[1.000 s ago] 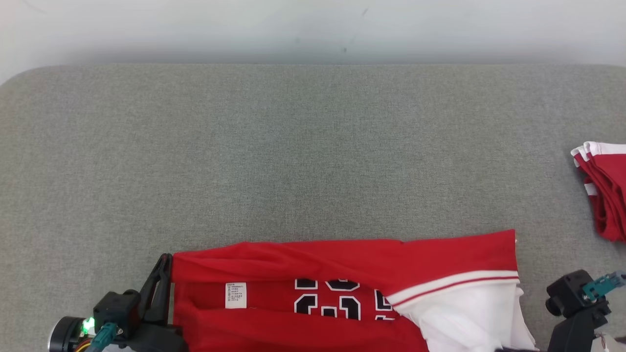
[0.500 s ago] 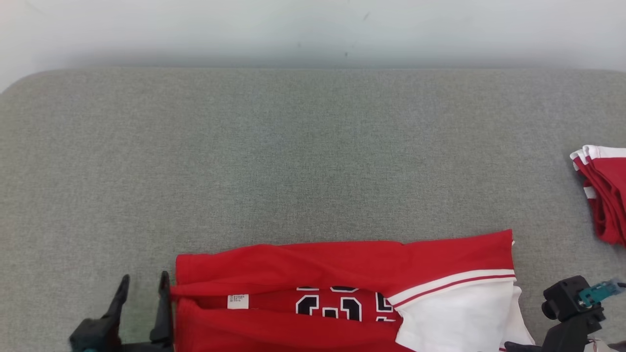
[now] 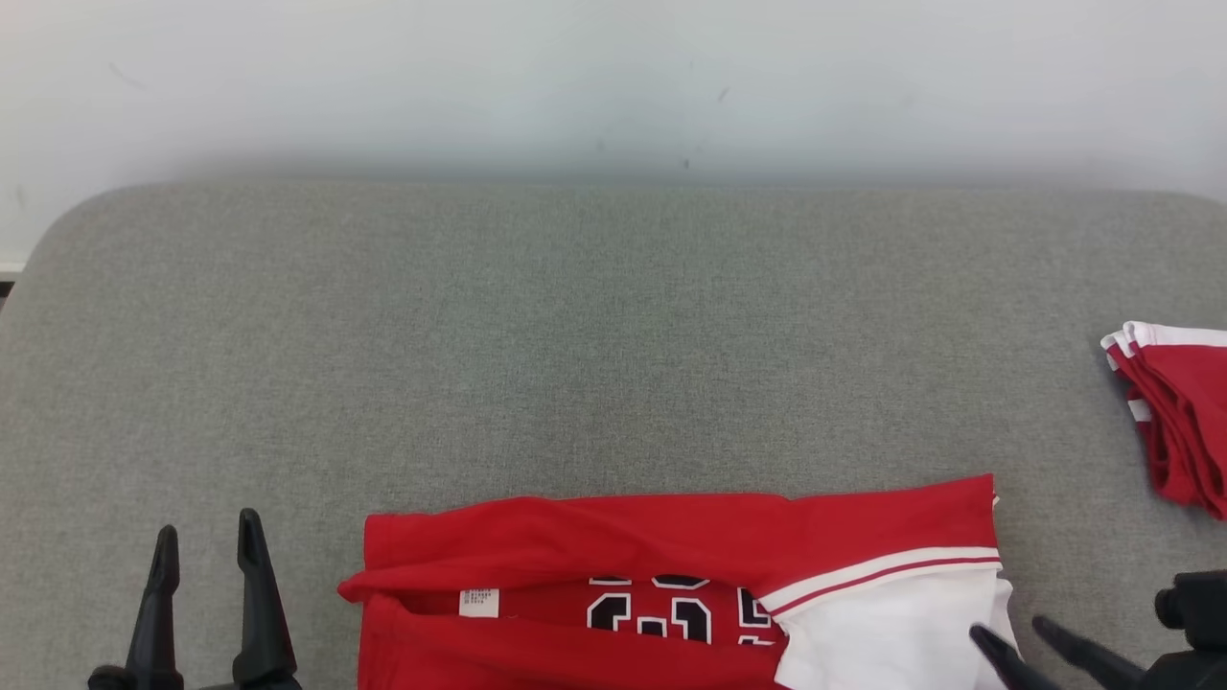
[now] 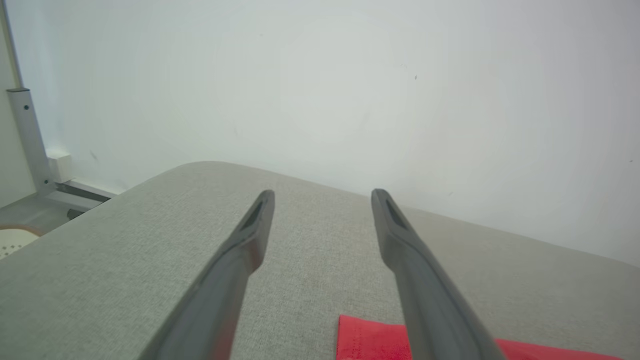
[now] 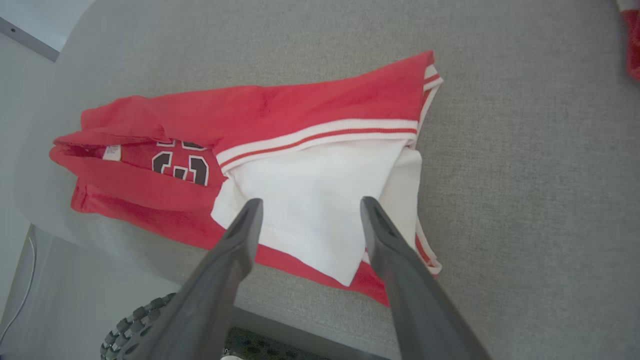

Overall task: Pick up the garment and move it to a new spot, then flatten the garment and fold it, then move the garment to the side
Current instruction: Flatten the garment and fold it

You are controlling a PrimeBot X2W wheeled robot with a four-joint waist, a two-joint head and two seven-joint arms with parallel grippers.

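The garment [image 3: 671,546] is a red jersey with white sleeves and black numbers, folded into a long strip along the near edge of the grey table [image 3: 594,364]. In the right wrist view the garment [image 5: 280,130] lies flat with its white part uppermost. My left gripper [image 3: 206,541] stands open just left of the garment's left end, holding nothing. In its own view the left gripper [image 4: 322,197] points at the wall, a red corner of the garment [image 4: 370,340] below it. My right gripper [image 3: 1007,632] is open at the white end; seen from its wrist, the right gripper [image 5: 307,205] hovers above the white cloth.
A stack of folded red and white garments [image 3: 1169,412] lies at the table's right edge. A pale wall [image 3: 613,86] runs behind the table. A metal post [image 4: 27,140] stands left of the table. The floor and a ribbed dark wheel [image 5: 135,327] show below the table's near edge.
Both grippers opened and let go of the garment, then rose. The folded edge settled onto the table. The head camera tilted, shifting the whole picture down.
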